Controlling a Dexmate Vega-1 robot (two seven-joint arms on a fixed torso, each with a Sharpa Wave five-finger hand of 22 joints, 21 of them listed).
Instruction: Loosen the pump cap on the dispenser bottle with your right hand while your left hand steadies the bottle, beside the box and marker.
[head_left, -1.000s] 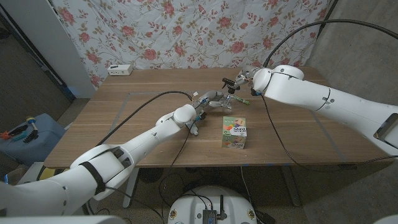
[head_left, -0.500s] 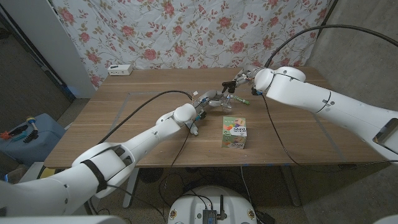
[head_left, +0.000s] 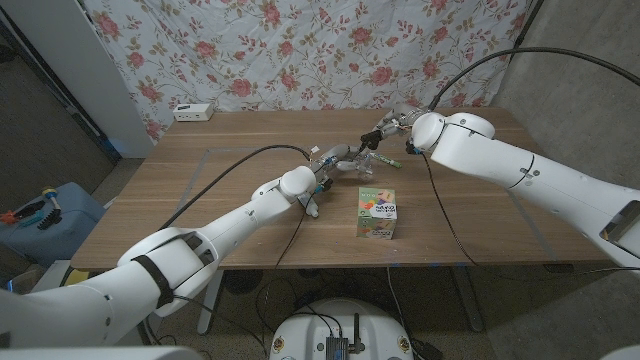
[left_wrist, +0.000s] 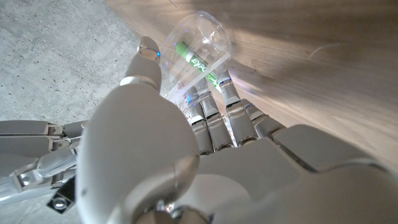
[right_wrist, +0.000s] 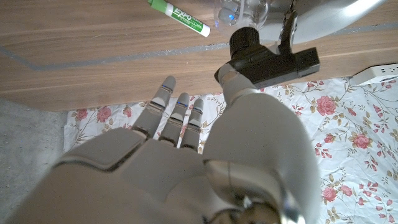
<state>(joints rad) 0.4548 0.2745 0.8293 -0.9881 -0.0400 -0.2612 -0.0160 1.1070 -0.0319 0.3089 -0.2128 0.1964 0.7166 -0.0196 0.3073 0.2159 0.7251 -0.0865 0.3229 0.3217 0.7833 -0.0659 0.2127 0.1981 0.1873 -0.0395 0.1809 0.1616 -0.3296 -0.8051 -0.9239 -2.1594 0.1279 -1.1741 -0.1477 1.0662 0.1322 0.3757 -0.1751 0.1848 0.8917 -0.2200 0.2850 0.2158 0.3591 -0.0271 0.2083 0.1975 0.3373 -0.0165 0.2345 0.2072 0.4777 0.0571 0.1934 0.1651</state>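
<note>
In the middle of the head view, a little above centre, the left hand (head_left: 335, 160) grips the clear dispenser bottle (head_left: 362, 165), standing on the bench (head_left: 220, 190). The left wrist view shows its fingers (left_wrist: 214, 112) wrapped round the transparent body (left_wrist: 200, 43), with the green marker (left_wrist: 198, 61) seen through the plastic. Just above the bottle, the right hand (head_left: 390, 130) holds the black pump cap (head_left: 366, 136); the right wrist view shows the thumb against the cap (right_wrist: 267, 59) while the other fingers (right_wrist: 174, 115) stretch out straight, so it looks like a pinch rather than a full clench.

Over the last second the right hand and forearm have rolled slightly and the cap's nozzle has swung a little downward in the frame, while the left hand and bottle have stayed put. That suggests a turn of the cap is under way. The colourful box (head_left: 377, 212) stands just below the bottle, and the marker (head_left: 386, 161) lies to the bottle's right.
</note>
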